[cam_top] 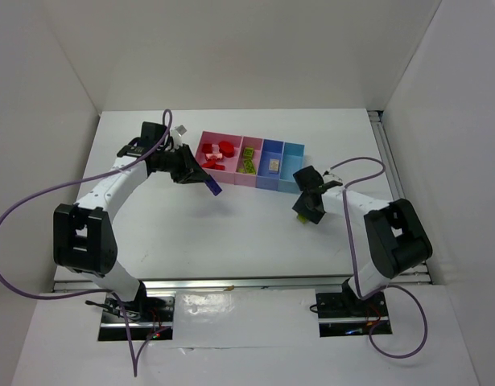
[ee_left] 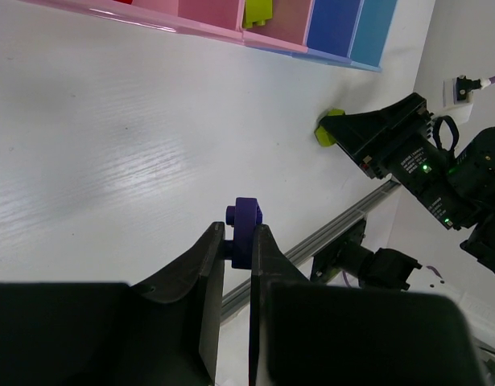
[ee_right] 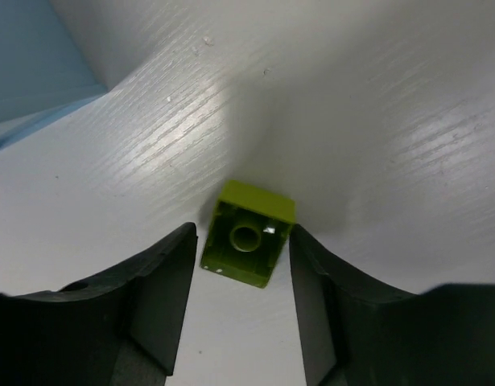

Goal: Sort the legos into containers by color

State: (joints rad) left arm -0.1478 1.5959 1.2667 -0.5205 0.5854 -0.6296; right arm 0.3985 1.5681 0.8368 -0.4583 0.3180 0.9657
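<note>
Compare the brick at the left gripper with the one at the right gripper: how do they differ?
The purple brick is pinched in the shut left gripper; the yellow-green brick lies on the table inside the open right gripper, untouched. The yellow-green brick shows its hollow underside; the purple brick shows a side stud. Both are small Lego bricks outside the bins.

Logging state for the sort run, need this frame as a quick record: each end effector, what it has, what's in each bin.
left end effector: shut on purple brick, near the wide pink bin
right end effector: open, fingers either side of green brick
green brick pose: on table, hollow side up
wide pink bin: red bricks
narrow pink bin: green bricks
blue bin: one small pale piece, type unclear
light blue bin: nothing seen inside
</note>
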